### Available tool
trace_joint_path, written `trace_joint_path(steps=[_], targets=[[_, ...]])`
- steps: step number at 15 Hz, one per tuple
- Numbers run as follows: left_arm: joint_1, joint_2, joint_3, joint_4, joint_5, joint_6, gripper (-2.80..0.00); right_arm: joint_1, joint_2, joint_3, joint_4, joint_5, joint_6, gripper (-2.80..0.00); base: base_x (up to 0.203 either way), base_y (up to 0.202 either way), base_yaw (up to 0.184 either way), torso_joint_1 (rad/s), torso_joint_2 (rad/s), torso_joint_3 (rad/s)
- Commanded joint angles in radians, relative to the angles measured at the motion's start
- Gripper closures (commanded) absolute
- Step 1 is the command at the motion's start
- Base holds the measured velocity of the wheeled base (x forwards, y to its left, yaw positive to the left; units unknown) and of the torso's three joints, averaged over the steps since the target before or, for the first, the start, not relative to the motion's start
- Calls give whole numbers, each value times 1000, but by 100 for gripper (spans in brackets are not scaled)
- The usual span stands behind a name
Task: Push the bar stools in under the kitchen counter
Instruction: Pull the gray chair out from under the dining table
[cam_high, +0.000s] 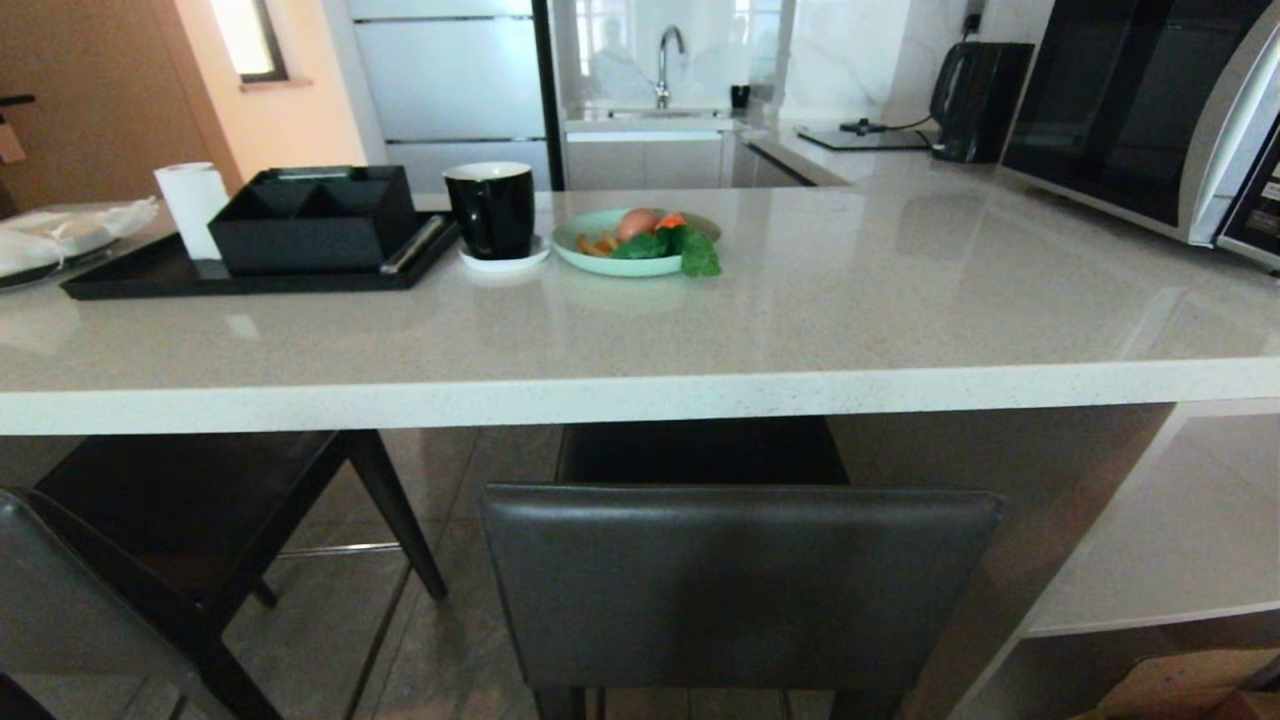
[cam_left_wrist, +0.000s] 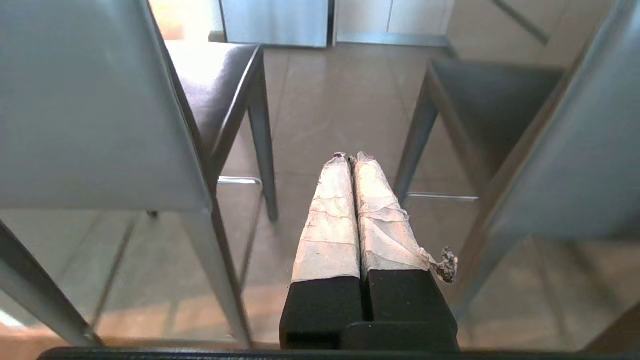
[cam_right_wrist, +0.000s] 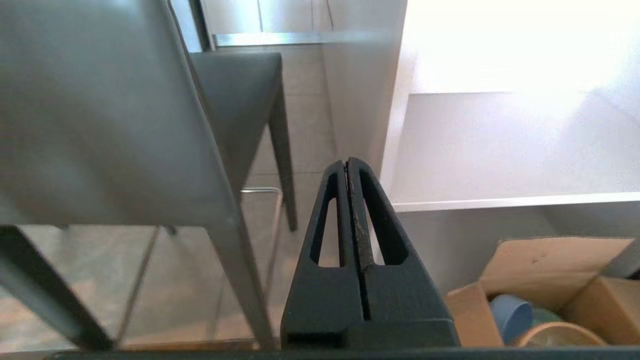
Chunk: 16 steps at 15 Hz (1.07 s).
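The kitchen counter (cam_high: 640, 390) runs across the head view with its thick pale edge toward me. One bar stool (cam_high: 740, 580) stands in the middle with its grey backrest out in front of the edge and its seat partly under it. A second bar stool (cam_high: 180, 500) stands at the left, turned at an angle. Neither gripper shows in the head view. My left gripper (cam_left_wrist: 350, 157), with taped fingers, is shut and empty in the gap between the left stool's backrest (cam_left_wrist: 90, 110) and the middle stool's (cam_left_wrist: 575, 165). My right gripper (cam_right_wrist: 347, 162) is shut and empty, beside the middle stool's backrest (cam_right_wrist: 100, 115).
On the counter stand a black tray (cam_high: 130, 280) with an organiser box (cam_high: 315, 220), a paper roll (cam_high: 193, 205), a black mug (cam_high: 490, 210), a green plate of food (cam_high: 600, 262), a kettle (cam_high: 975, 100) and a microwave (cam_high: 1140, 110). A cardboard box (cam_right_wrist: 540, 270) lies low at the right, below a white shelf (cam_right_wrist: 500, 150).
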Motion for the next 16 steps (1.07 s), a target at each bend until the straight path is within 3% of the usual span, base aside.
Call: trace_joint_path(steps=[1, 6, 10, 11, 12, 13, 16], targets=[[-3, 214, -76, -54, -2, -36, 0, 2, 150, -70, -6, 5, 22, 0, 0, 0, 0, 0, 0, 0], [-22, 572, -200, -143, -27, -48, 0, 11, 523, -238, -43, 8, 68, 0, 0, 0, 0, 0, 0, 0], [-20, 720, -230, -152, -53, -88, 0, 25, 716, -325, -49, 45, 91, 0, 0, 0, 0, 0, 0, 0], [-24, 738, -228, -154, -56, -100, -280, 28, 724, -307, -49, 68, 90, 0, 0, 0, 0, 0, 0, 0], [-28, 761, -224, -159, -57, -101, -280, 28, 740, -291, -49, 71, 86, 0, 0, 0, 0, 0, 0, 0], [-35, 784, -221, -200, -66, -102, -280, 28, 758, -286, -49, 73, 79, -280, 0, 0, 0, 0, 0, 0], [-39, 954, -177, -453, -91, -94, -280, 28, 844, -283, -84, 110, 75, -280, 0, 0, 0, 0, 0, 0]])
